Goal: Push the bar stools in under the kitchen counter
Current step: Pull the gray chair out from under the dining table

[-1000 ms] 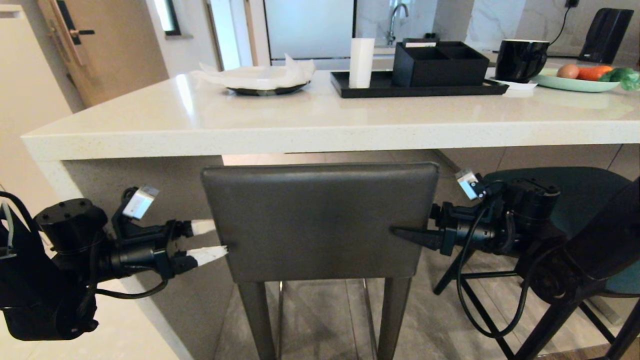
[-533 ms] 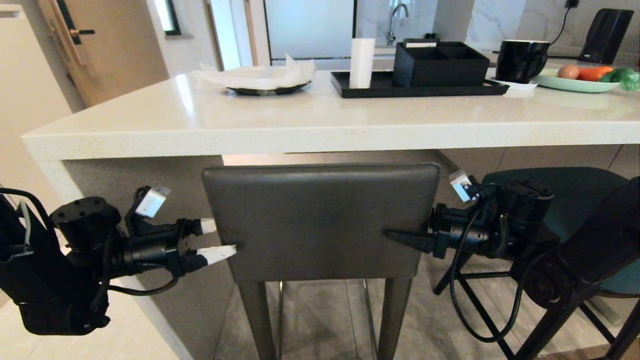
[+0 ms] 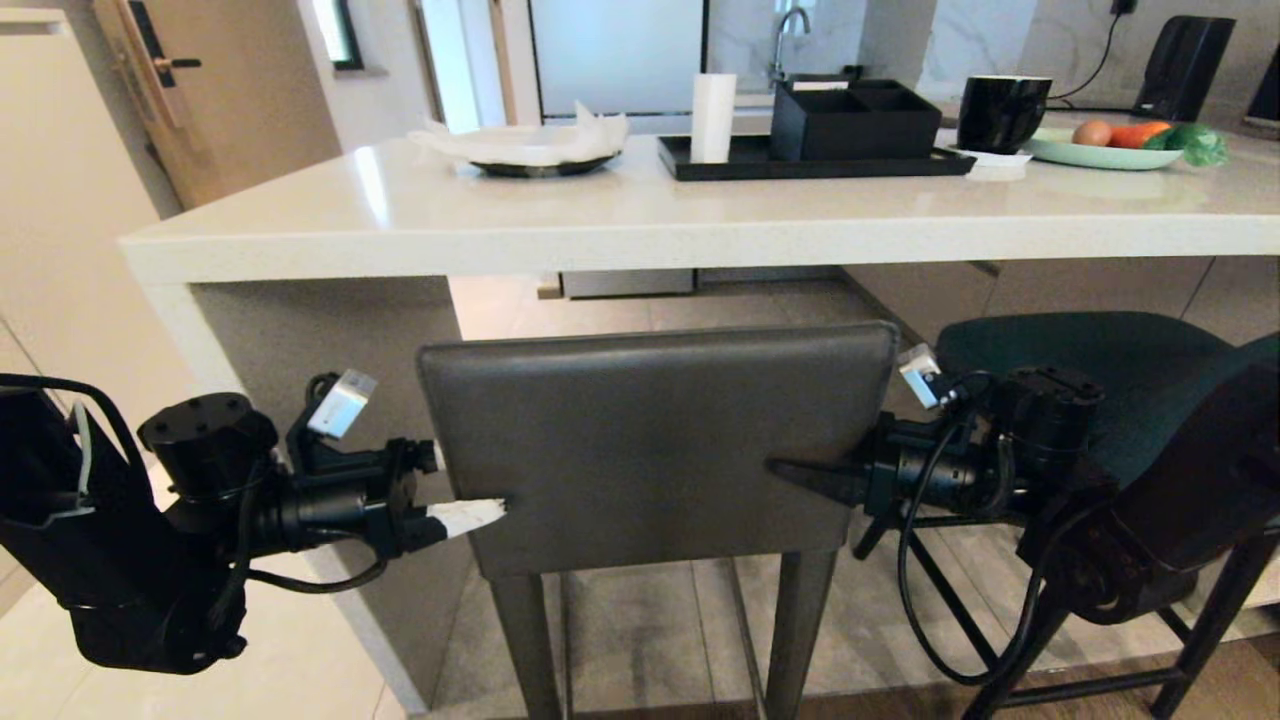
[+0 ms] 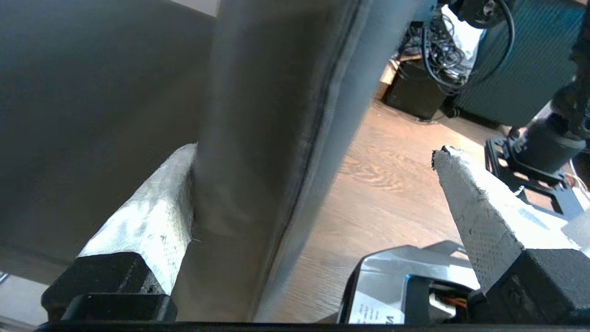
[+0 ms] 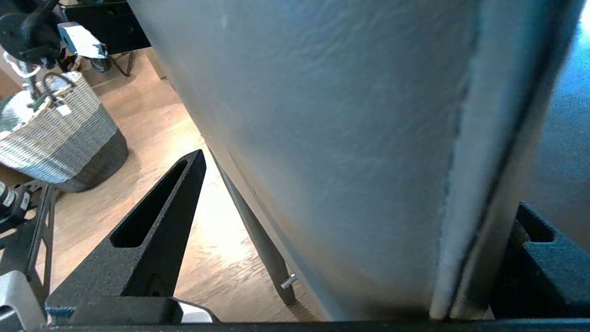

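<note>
Straddling the dark grey stool's backrest (image 3: 655,450) from both sides, left gripper (image 3: 470,500) and right gripper (image 3: 800,478), fingers spread wide, clamping nothing. Seat partly beneath the white kitchen counter (image 3: 620,235), backrest short of the edge. Teal stool (image 3: 1100,360) alongside, still untouched.

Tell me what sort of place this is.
Most likely a home kitchen: a white kitchen counter with bar stools at it, a tap behind, and a plate of vegetables.
</note>
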### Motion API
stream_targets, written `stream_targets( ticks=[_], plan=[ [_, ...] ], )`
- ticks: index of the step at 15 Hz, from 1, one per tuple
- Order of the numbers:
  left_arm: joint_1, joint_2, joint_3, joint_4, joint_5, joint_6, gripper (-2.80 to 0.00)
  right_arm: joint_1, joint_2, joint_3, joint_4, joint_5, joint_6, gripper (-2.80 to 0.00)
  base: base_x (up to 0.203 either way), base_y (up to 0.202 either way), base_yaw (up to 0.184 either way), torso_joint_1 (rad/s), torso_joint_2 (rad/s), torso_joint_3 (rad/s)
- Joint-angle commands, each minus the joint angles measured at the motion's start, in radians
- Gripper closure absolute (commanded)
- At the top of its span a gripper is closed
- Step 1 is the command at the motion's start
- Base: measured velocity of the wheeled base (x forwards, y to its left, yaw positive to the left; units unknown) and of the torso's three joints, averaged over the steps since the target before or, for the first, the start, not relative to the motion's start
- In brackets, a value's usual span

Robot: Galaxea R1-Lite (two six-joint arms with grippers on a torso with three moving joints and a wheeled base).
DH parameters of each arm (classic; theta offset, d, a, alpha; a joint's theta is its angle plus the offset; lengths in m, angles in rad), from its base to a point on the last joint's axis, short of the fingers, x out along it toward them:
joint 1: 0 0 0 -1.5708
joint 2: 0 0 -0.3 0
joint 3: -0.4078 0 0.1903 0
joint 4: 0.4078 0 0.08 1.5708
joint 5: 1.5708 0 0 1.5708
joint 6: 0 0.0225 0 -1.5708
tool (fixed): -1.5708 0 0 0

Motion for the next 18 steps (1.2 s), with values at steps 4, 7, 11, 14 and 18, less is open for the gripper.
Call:
stream_targets(
  ticks=[4,7,11,14,18],
  plan=[
    [0.0,-0.034,0.012,-0.009,-0.004,-0.004,-2.8,0.002,-0.01,-0.002,-0.007,0.005,0.002,-2.8,-0.193,0.0,-0.002,0.0,0.0,0.003],
    [0.0,-0.052,0.043,-0.009,0.005,-0.004,-2.8,0.003,-0.017,0.004,-0.009,0.003,0.002,-2.8,-0.195,0.0,-0.002,0.005,0.0,0.004],
    [0.003,-0.08,0.071,-0.009,0.01,-0.002,-2.8,0.007,-0.042,0.049,-0.046,0.003,0.012,-2.8,-0.195,0.0,0.0,0.002,0.0,0.004],
    [0.003,-0.096,0.085,-0.009,0.01,-0.002,-2.8,0.006,-0.059,0.075,-0.049,0.003,0.013,-2.8,-0.193,0.0,-0.001,0.002,0.0,0.003],
    [0.003,-0.114,0.103,-0.009,0.022,-0.002,-2.8,0.008,-0.078,0.085,-0.049,0.003,0.013,-2.8,-0.196,0.0,-0.002,0.001,0.0,0.003]
  ],
)
